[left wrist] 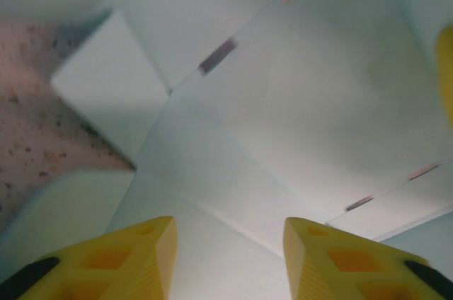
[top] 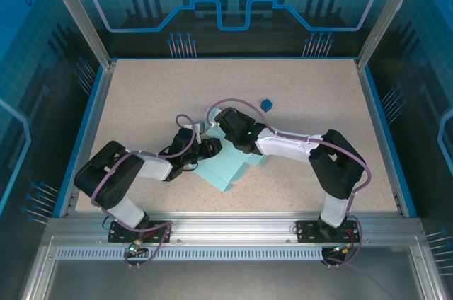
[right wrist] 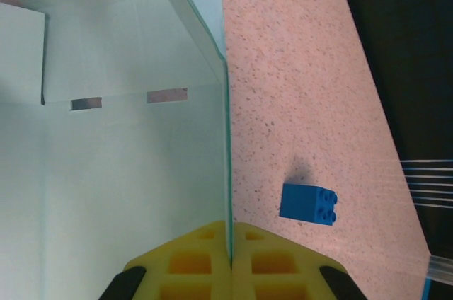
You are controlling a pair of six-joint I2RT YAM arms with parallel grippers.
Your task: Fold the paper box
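Note:
The paper box [top: 228, 172] is a pale sky-blue die-cut card, partly raised, lying in the middle of the table under both wrists. In the right wrist view my right gripper [right wrist: 231, 243] is shut on the thin edge of an upright panel of the paper box [right wrist: 127, 172], with creases and slots further along the card. In the left wrist view my left gripper [left wrist: 230, 243] stands open just over a creased panel of the paper box [left wrist: 283, 102], its yellow fingers [left wrist: 141, 261] apart with nothing between them. From above, the left gripper [top: 211, 147] and right gripper [top: 219, 122] meet over the card.
A tiny dark blue cube [top: 266, 105] sits on the speckled table [top: 318, 88] just beyond the card, also to the right of the held panel as the cube [right wrist: 308, 204]. Blue rails edge the table, with glass walls around it.

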